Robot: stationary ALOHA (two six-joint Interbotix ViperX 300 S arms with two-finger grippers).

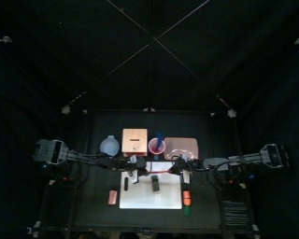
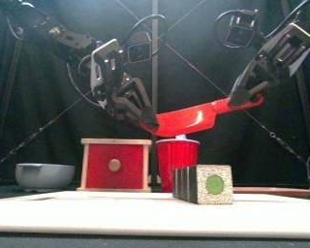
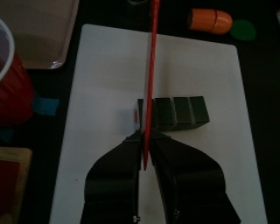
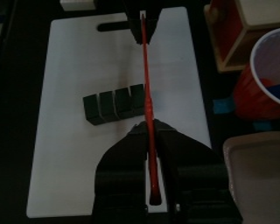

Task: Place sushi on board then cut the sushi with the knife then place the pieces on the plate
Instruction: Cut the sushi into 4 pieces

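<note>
One white cutting board [image 2: 67,208], flat, smooth and hard, spreads across the table's front and carries the task's roll. Behind it are a flat pink tray [image 1: 181,147], a pale wooden box with a square red drawer front [image 2: 116,165], a rounded blue-grey bowl [image 2: 44,174] and a glossy red plastic cup [image 2: 178,160].

The toy sushi roll of dark green blocks [image 2: 203,184] lies on the board, one end face with a round green centre and pale speckled rim turned to the front. It looks light and rigid. Its blocks probably part at their seams under a downward press, so the blade should meet a seam. On so slick a board it may skid unless steadied from the side.

Longer than the roll is the red toy knife [image 2: 190,118], thin stiff plastic, hanging in the air above the roll. The left gripper [image 2: 144,116] has its jaws closed on the broad blade end, and the right gripper [image 2: 242,97] is clamped on the narrow handle. The handle seems the sounder hold for cutting.
</note>
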